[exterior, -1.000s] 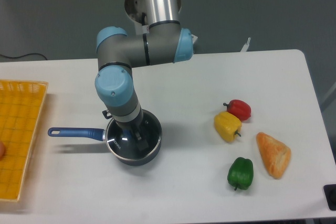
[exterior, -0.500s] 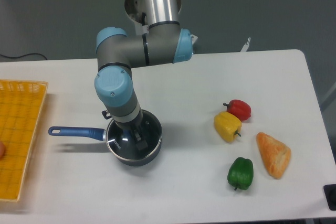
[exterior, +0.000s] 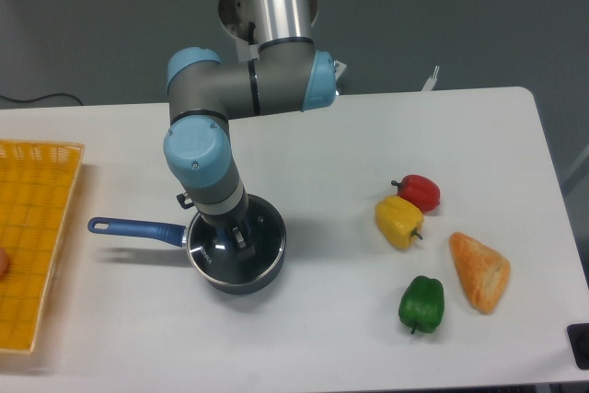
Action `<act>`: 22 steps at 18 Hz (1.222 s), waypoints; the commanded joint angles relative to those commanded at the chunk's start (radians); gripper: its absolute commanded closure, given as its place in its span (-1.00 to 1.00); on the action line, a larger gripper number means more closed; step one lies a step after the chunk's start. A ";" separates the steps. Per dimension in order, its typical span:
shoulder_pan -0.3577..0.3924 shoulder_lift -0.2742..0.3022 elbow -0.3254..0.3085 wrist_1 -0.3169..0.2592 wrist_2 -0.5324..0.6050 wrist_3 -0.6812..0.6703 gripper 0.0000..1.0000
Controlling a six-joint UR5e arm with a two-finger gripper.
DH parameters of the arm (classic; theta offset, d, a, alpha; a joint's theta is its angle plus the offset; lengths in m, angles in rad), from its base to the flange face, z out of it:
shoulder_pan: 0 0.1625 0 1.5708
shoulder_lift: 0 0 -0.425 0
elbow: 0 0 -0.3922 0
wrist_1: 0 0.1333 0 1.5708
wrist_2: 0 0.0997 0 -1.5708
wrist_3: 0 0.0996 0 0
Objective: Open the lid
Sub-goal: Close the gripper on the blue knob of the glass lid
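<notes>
A: Item one, the lid [exterior: 219, 250]?
B: Glass, metal-rimmed; it sits on the dark blue saucepan [exterior: 267, 269], left of the table's [exterior: 313, 144] centre. The pan's long handle [exterior: 133, 227] points left.

A: The gripper [exterior: 237, 235]?
B: It stands over the lid's middle, the arm's wrist covering most of it. Whether the fingers are wide, narrow or closed on the knob cannot be told.

A: Remaining stock?
B: Red pepper [exterior: 420, 191] touching yellow pepper [exterior: 398, 221]; green pepper [exterior: 421, 303] nearer the front edge; bread [exterior: 479, 271] just right of it; yellow basket [exterior: 32, 236] at the far left.
</notes>
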 joint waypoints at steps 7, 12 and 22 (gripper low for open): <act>0.000 0.003 0.000 0.000 -0.003 -0.002 -0.42; 0.000 0.009 -0.005 -0.002 -0.005 0.000 -0.37; 0.000 0.017 -0.009 -0.005 -0.006 -0.002 -0.26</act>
